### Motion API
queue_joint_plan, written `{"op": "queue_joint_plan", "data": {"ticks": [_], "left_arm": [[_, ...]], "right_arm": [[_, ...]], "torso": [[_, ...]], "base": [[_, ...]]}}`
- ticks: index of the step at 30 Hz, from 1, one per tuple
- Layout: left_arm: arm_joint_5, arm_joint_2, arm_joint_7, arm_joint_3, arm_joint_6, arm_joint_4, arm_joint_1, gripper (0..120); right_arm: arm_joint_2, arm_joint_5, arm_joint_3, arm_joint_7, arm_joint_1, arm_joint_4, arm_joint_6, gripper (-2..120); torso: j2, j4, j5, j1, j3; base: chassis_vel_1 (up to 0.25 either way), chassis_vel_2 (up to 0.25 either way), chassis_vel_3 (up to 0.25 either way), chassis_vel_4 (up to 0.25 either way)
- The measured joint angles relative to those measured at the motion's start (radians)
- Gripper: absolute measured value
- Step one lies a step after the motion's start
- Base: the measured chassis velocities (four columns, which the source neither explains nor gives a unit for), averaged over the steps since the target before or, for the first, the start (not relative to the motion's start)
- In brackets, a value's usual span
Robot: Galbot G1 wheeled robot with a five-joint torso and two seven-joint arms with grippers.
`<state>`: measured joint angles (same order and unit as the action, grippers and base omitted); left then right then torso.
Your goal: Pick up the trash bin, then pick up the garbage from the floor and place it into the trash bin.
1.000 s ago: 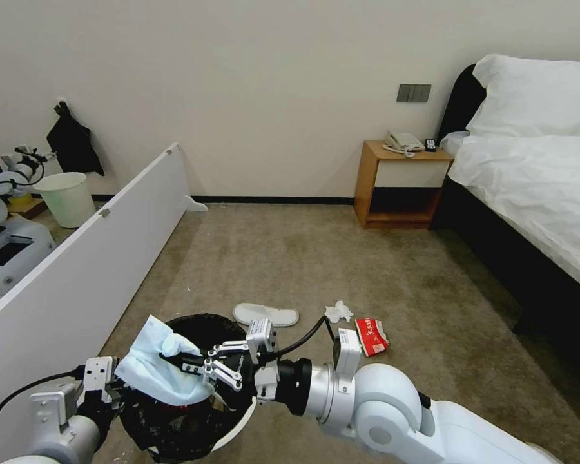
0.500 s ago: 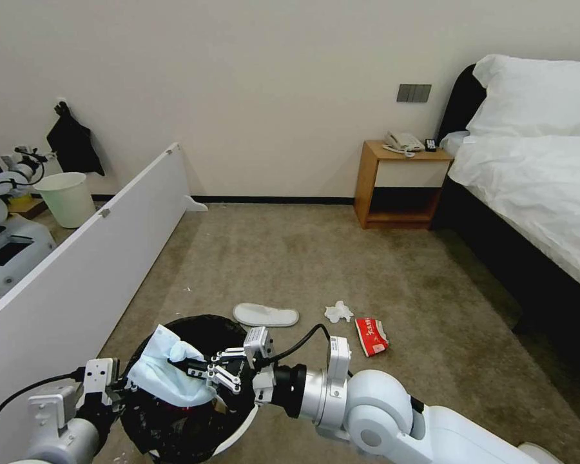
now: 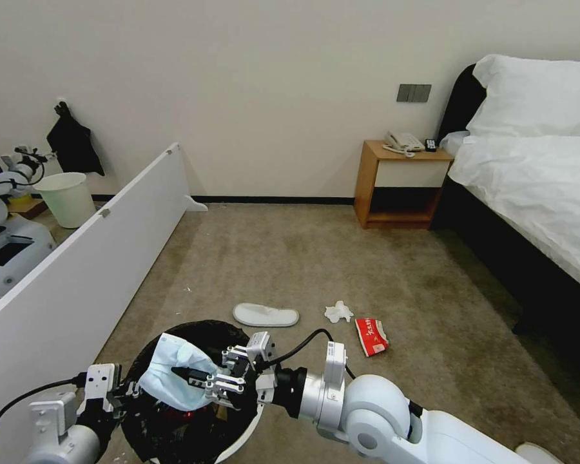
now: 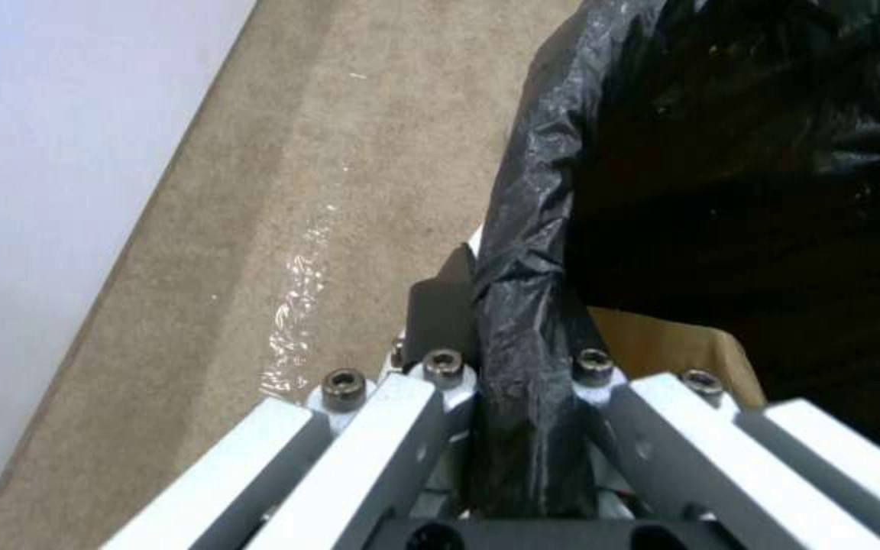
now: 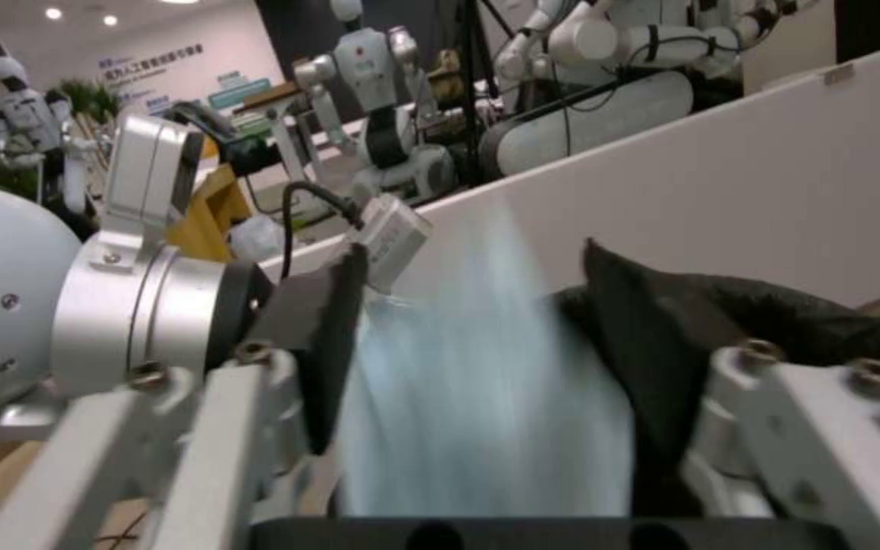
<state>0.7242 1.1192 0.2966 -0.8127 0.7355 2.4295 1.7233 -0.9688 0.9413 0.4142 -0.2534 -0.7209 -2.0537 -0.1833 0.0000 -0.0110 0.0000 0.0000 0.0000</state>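
The trash bin [image 3: 203,327], white with a black bag over its rim, hangs low at the front left. My left gripper [image 3: 124,392] is shut on that rim [image 4: 532,252], pinching the bag between its fingers [image 4: 440,305]. Brown paper [image 4: 680,347] lies inside. My right gripper [image 3: 196,380] reaches over the bin's mouth, its jaws spread wide. The light-blue cloth [image 3: 167,374] lies between them, blurred in the right wrist view [image 5: 481,412]. On the carpet beyond lie a white slipper [image 3: 265,315], a white tissue [image 3: 338,312] and a red-white packet [image 3: 371,336].
A long white board [image 3: 90,258] runs along the left, with an unlined pale bin [image 3: 66,198] behind it. A wooden nightstand [image 3: 403,185] stands at the back wall beside the bed [image 3: 535,187] on the right. Open carpet lies between.
My right gripper has come down and toward me with the cloth, lower over the bin's mouth, and its fingers have spread. The left gripper keeps its hold on the rim.
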Motion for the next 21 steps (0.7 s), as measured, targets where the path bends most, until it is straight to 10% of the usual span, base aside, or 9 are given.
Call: {"op": "queue_joint_plan", "data": {"ticks": [10,21], "left_arm": [[0.001,0.000,0.003,-0.002,0.000,0.000,0.003,3],[0.003,0.002,0.007,-0.002,0.000,0.000,0.000,3]], "right_arm": [[0.003,-0.001,-0.003,0.002,0.002,-0.007,-0.001,99],[0.007,-0.007,-0.019,0.002,-0.012,-0.013,0.003,100]], "torso": [[0.000,0.0000,0.0000,0.000,0.000],[0.000,0.0000,0.0000,0.000,0.000]], "base": [[0.000,0.000,0.000,0.000],[0.000,0.000,0.000,0.000]]}}
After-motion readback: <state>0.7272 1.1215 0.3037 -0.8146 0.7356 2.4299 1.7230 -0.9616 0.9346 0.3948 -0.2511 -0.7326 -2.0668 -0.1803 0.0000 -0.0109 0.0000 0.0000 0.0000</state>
